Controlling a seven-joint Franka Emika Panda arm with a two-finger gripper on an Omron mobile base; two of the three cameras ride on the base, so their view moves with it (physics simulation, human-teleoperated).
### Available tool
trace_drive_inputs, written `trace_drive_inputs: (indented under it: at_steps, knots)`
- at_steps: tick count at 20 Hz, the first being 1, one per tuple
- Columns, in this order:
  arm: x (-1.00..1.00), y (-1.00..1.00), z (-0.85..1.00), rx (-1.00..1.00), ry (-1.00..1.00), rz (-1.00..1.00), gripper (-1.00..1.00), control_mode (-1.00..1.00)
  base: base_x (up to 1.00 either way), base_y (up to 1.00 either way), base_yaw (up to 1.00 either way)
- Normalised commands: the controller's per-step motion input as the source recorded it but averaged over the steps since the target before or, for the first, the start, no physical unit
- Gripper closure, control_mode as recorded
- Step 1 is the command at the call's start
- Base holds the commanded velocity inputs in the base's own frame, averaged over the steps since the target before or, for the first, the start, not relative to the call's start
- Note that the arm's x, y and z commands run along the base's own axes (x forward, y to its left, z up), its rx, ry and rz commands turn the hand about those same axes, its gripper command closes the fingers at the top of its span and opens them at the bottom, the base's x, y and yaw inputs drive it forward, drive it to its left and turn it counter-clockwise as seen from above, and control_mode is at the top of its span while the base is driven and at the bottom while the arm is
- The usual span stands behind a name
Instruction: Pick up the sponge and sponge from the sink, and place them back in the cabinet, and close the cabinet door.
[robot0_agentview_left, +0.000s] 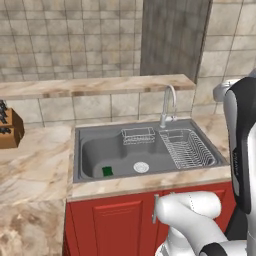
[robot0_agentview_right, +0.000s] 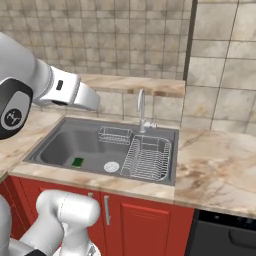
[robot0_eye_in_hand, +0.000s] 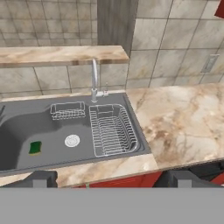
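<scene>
A small green-topped sponge (robot0_agentview_left: 107, 171) (robot0_agentview_right: 77, 162) (robot0_eye_in_hand: 35, 148) lies flat on the floor of the grey sink (robot0_agentview_left: 78, 150) (robot0_agentview_right: 47, 145) (robot0_eye_in_hand: 65, 162), left of the round white drain (robot0_eye_in_hand: 72, 140). My gripper (robot0_eye_in_hand: 111, 179) hangs high above the counter's front edge, well away from the sponge, open wide with nothing between its fingers. At the top right of the hand view a red corner (robot0_eye_in_hand: 220, 8) pokes in; I cannot tell what it belongs to. The cabinet door is in view.
A faucet (robot0_agentview_left: 169, 102) stands behind the sink, with a small wire rack (robot0_agentview_left: 138, 135) and a wire draining basket (robot0_agentview_left: 187, 148) in its right part. A knife block (robot0_agentview_left: 9, 130) sits at far left. Marble counter (robot0_eye_in_hand: 183, 118) spreads to the right; red floor-unit doors (robot0_agentview_right: 145, 225) are below.
</scene>
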Motion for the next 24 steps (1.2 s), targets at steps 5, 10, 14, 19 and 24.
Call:
trace_drive_inputs:
  at_steps: [5, 10, 14, 19, 24]
  knots:
    - [0.0, 0.0, 0.0, 0.0, 0.0, 0.0, -1.0, 1.0, 0.35, 0.0, 0.0]
    - [0.0, 0.0, 0.0, 0.0, 0.0, 0.0, -1.0, 1.0, 0.42, 0.0, -0.01]
    - [0.0, 0.0, 0.0, 0.0, 0.0, 0.0, -1.0, 1.0, 0.42, 0.0, -0.01]
    - [0.0, 0.0, 0.0, 0.0, 0.0, 0.0, -1.0, 1.0, 0.15, 0.24, 0.0]
    - [0.0, 0.0, 0.0, 0.0, 0.0, 0.0, -1.0, 1.0, 0.26, 0.44, -0.01]
